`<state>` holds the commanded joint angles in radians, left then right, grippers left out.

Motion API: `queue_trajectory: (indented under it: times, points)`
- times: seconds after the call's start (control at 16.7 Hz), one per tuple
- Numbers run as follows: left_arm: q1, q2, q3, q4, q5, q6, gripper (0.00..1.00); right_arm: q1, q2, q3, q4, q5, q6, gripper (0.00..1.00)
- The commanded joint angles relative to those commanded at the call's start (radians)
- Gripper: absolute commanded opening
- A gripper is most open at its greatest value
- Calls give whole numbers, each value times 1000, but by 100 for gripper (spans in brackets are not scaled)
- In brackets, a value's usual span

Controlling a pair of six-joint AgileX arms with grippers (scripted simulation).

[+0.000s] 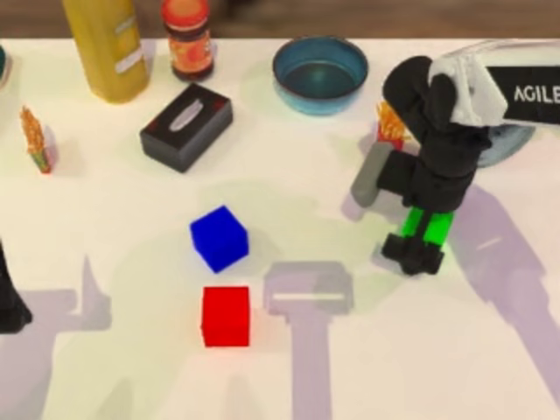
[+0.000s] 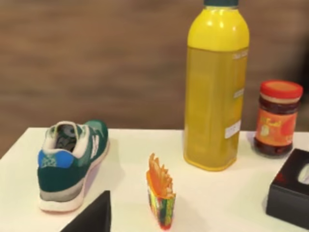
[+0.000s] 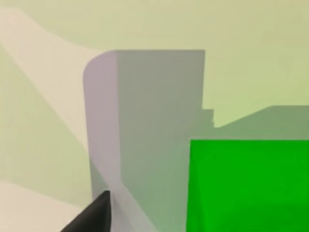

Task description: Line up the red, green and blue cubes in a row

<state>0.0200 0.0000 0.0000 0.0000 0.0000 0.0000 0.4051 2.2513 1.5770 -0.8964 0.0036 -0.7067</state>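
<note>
Right gripper [image 1: 418, 241] sits right of table centre, fingers not closed on the green cube [image 1: 427, 226], which fills a corner of the right wrist view [image 3: 248, 186]. Blue cube [image 1: 219, 238] sits mid-table, red cube [image 1: 226, 316] just below it in the top view, close but apart. Green cube is well to their right. Left arm [image 1: 10, 302] parked at left edge; can't tell its claw state.
</note>
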Motion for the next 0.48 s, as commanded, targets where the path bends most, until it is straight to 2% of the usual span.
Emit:
queue_trajectory:
  times: [0.18,0.48]
  points:
    - [0,0,0,0,0,0,100,0,0,0,0,0,0,100]
    - [0,0,0,0,0,0,100,0,0,0,0,0,0,62]
